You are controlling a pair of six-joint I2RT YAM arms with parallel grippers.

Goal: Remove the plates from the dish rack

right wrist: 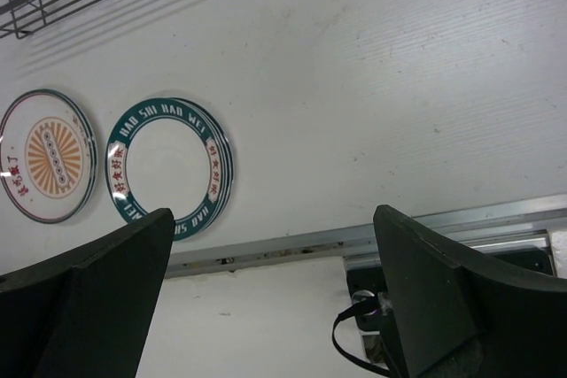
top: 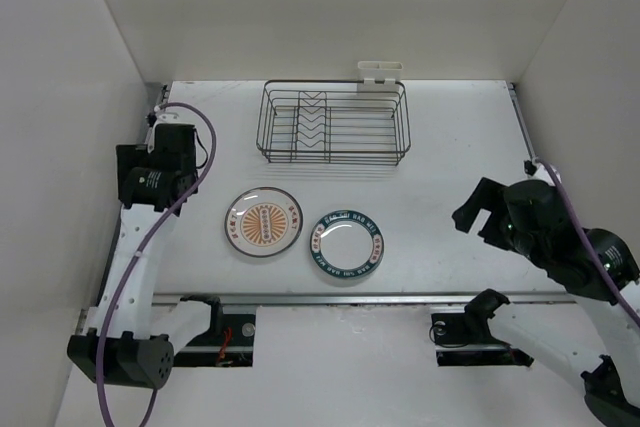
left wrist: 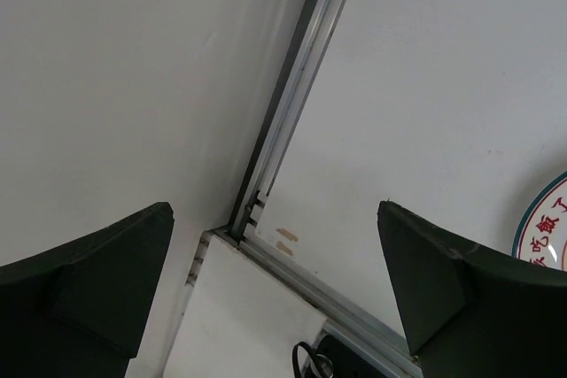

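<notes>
While both arms are hanging at the sides of the desk (top: pixel 450 147), I am seeing the left end effector (left wrist: pixel 275 210) and the right end effector (right wrist: pixel 275 214) spread wide, gripping nothing; the dish rack (top: pixel 335 125) is sitting at the far edge; the orange sunburst plate (top: pixel 263 222) and the teal-band plate (top: pixel 346 244) are lying flat on the desk — just beside each other, well apart from the rack, near the front rail (top: pixel 400 298).

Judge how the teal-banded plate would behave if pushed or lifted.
The teal-banded plate looks rigid and glossy, so probably stiff, breakable and slippery. Lying flat on the smooth table, it would likely slide rather than tip or roll.
</notes>
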